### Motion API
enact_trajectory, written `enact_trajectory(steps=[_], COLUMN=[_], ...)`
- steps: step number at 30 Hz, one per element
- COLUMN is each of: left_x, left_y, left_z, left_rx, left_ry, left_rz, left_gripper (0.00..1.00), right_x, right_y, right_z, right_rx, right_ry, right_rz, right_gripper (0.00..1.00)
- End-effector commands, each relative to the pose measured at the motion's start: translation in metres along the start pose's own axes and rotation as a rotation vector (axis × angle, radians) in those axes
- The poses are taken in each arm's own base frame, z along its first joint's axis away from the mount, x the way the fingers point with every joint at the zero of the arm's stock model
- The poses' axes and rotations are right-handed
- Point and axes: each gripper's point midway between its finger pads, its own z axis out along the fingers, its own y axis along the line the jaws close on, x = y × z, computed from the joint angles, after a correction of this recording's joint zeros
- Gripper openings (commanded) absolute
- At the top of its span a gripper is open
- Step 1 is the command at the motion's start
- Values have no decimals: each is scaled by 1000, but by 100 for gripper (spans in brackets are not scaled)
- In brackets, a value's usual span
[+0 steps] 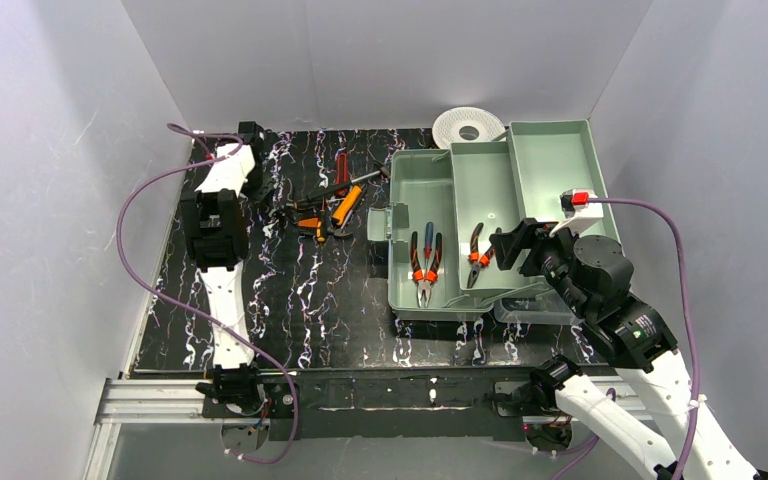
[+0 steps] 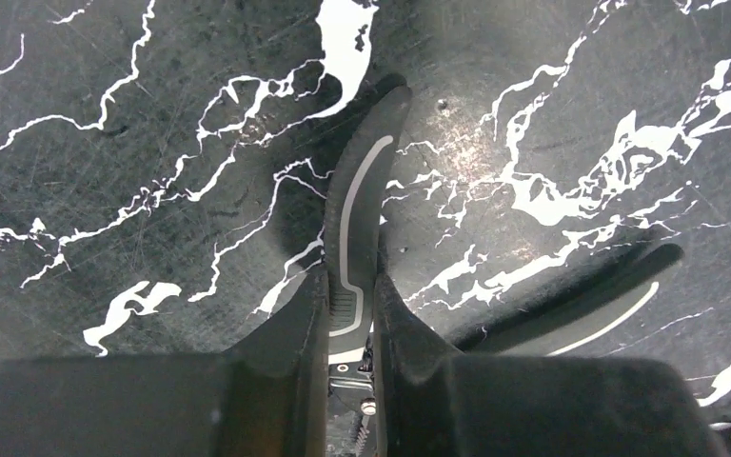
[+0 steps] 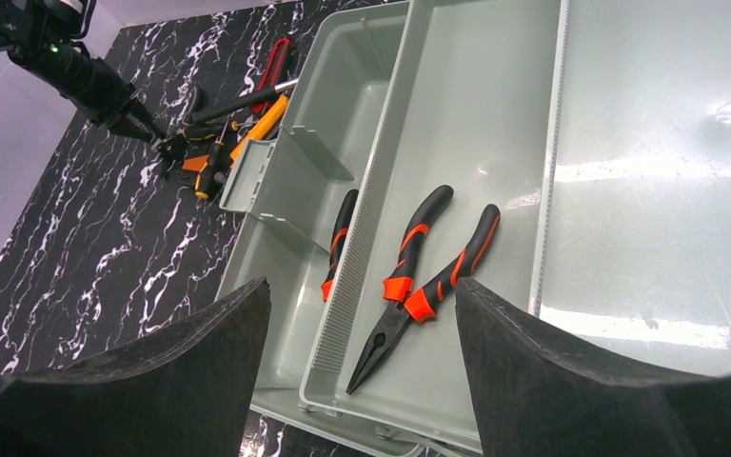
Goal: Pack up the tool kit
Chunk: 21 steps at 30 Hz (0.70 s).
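The pale-green tool box (image 1: pixel 550 160) stands open at the right, also in the right wrist view (image 3: pixel 628 143). Red-and-black long-nose pliers (image 1: pixel 477 258) (image 3: pixel 419 276) lie in its raised tray. Other red-handled pliers (image 1: pixel 424 265) (image 3: pixel 340 238) lie in the lower compartment. My right gripper (image 1: pixel 510 245) (image 3: pixel 362 286) hangs open and empty above the tray's near end. My left gripper (image 1: pixel 272 203) (image 2: pixel 350 276) is low over the mat at the left edge of the loose tool pile (image 1: pixel 325 205). It is shut on one black, grey-striped pliers handle (image 2: pixel 357 209). The second handle (image 2: pixel 590 305) splays right.
The pile holds an orange-handled tool (image 1: pixel 346 208), a red-handled one (image 1: pixel 342 168) and dark screwdrivers. A white round spool (image 1: pixel 468 127) sits behind the box. A clear lid edge (image 1: pixel 535 310) shows at the box's near side. White walls close in on three sides.
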Motion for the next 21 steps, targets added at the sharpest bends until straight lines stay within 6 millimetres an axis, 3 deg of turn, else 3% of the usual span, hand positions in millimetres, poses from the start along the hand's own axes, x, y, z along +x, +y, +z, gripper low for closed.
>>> enact_trajectory(steps=[1, 5, 11, 17, 21], left_x=[6, 3, 4, 36, 44], left_y=[26, 48, 71, 60, 71], left_z=[-12, -39, -93, -151, -190], left_rx=[-54, -48, 52, 193, 250], left_ry=[5, -66, -161, -193, -283], left_rz=[-19, -76, -165, -111, -88], left_gripper=[5, 0, 0, 0, 0], right_x=[-22, -20, -17, -16, -14], right_y=[10, 10, 11, 14, 15], right_z=[-5, -5, -3, 0, 2], right_rx=[-32, -35, -42, -52, -58], right_ry=[-61, -60, -51, -42, -32], right_rz=[20, 22, 24, 23, 22], right_gripper=[78, 78, 78, 78, 78])
